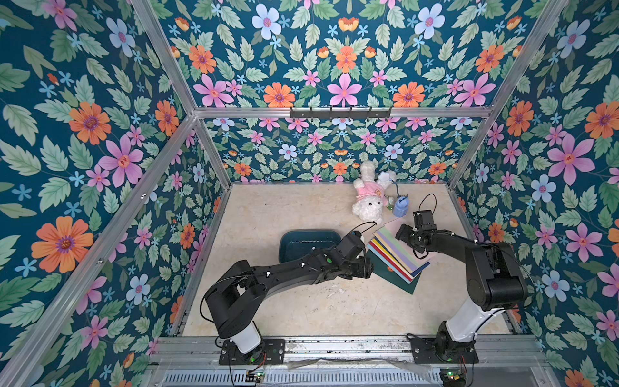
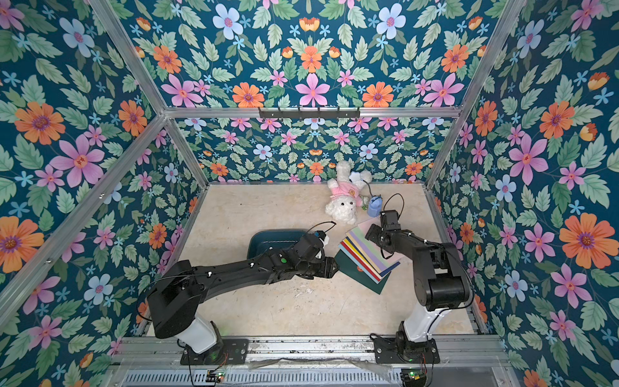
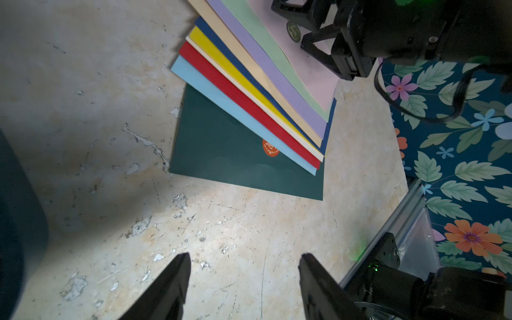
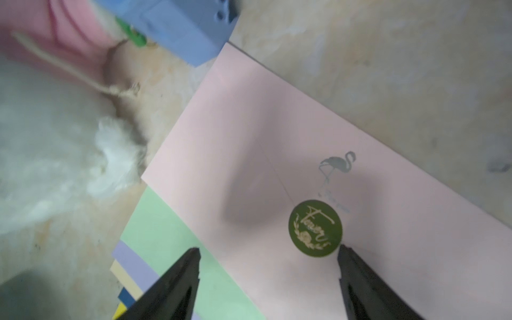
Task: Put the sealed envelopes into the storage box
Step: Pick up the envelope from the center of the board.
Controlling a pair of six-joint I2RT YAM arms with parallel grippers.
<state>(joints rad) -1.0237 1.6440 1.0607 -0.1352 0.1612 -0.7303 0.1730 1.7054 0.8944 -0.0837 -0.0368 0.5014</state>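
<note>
Envelopes (image 1: 397, 258): one fanned stack, flat on the table (image 1: 301, 301), just right of the box and apart from it. Order from the bottom: dark green, light blue, red, cream, yellow, navy, tan, lilac, mint, pink on top. Each sheet is offset from the one below, so a coloured strip of every one shows.

Orange seal (image 3: 270, 148): on the dark green envelope, half covered by the light blue one.

Green seal (image 4: 315, 228): on the pink envelope, beside a small grey flamingo print (image 4: 336, 166).

Box (image 1: 310, 239): dark teal, upright on the table, near side hidden by the left arm.

Left gripper (image 3: 245, 266): jaws parted, nothing between them, over bare table at the near left edge of the stack.

Right gripper (image 4: 268, 252): jaws spread wide over the pink envelope, one fingertip just beside the green seal, holding nothing. Whether the tips touch the paper cannot be told.

Rabbit (image 1: 366, 197): white plush in pink clothes, lying at the back of the table.

Backpack (image 1: 401, 205): small, light blue, beside the rabbit, close to the pink envelope's far corner.
</note>
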